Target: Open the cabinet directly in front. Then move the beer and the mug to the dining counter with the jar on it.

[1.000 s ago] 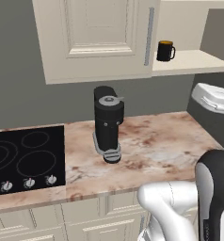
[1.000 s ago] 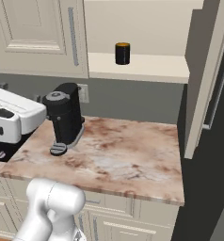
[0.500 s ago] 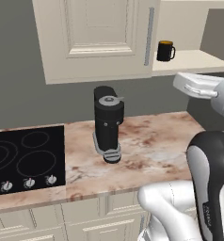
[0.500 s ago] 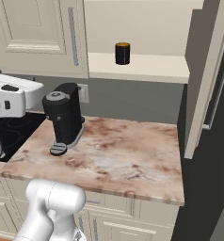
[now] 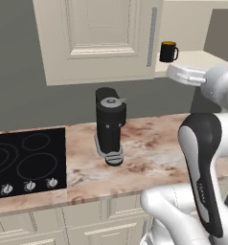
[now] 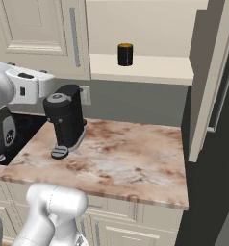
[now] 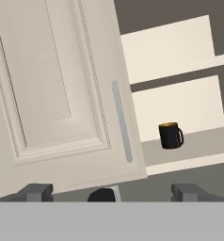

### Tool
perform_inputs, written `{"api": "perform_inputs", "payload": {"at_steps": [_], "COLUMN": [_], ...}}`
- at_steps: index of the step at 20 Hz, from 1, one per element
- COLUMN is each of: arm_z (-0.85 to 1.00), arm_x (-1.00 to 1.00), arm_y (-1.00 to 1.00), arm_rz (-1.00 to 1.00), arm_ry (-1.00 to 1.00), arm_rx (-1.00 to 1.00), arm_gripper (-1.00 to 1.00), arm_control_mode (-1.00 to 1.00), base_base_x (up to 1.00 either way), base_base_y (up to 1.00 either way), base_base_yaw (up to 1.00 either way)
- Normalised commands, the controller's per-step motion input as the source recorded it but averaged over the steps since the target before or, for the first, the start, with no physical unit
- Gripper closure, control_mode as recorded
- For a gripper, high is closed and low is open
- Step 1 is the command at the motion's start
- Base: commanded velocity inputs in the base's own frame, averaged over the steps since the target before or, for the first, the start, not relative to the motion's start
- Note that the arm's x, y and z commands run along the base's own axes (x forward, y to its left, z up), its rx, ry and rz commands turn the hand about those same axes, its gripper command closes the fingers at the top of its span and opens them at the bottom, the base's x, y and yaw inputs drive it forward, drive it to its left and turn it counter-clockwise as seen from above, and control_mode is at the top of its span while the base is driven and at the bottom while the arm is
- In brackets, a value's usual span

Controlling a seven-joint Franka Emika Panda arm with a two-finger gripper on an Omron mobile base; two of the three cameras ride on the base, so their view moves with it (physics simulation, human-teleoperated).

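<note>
The cream cabinet hangs on the wall above the counter, its left door shut, with a long grey bar handle. The right half is uncovered and shows a pale shelf. On that shelf stands the dark mug, yellow-orange inside, handle to the right. My gripper is open and holds nothing. It is raised to shelf height a short way in front of the cabinet, facing the door's handle edge. The white hand sits just below and right of the mug. The beer, the dining counter and the jar are out of view.
A black coffee machine stands on the marbled counter under the cabinet, with a black cooktop to its left. A cream panel with a bar handle juts out at the shelf's right end. Cream drawers run below.
The arm has lifted the hand from counter height up to the level of the cabinet shelf, toward the door's handle edge. The jaws have stayed open. The mug has not moved.
</note>
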Motion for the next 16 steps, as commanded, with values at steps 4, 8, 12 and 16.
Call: {"api": "perform_inputs", "payload": {"at_steps": [4, 8, 12, 16], "arm_z": [0.00, 0.00, 0.00, 0.00], "arm_x": [0.44, 0.33, 0.49, 0.64], "arm_y": [-0.09, -0.13, -0.05, -0.01], "arm_rz": [-0.05, -0.02, 0.00, 0.00], "arm_ry": [0.00, 0.00, 0.06, 0.09], "arm_rx": [0.00, 0.00, 0.00, 0.00], "arm_gripper": [-1.00, -1.00, -1.00, -1.00], "arm_control_mode": [-1.00, -1.00, -1.00, -1.00], "base_base_x": [0.00, 0.00, 0.00, 0.00], "base_base_y": [0.00, 0.00, 0.00, 0.00], "base_base_yaw": [0.00, 0.00, 0.00, 0.00]}}
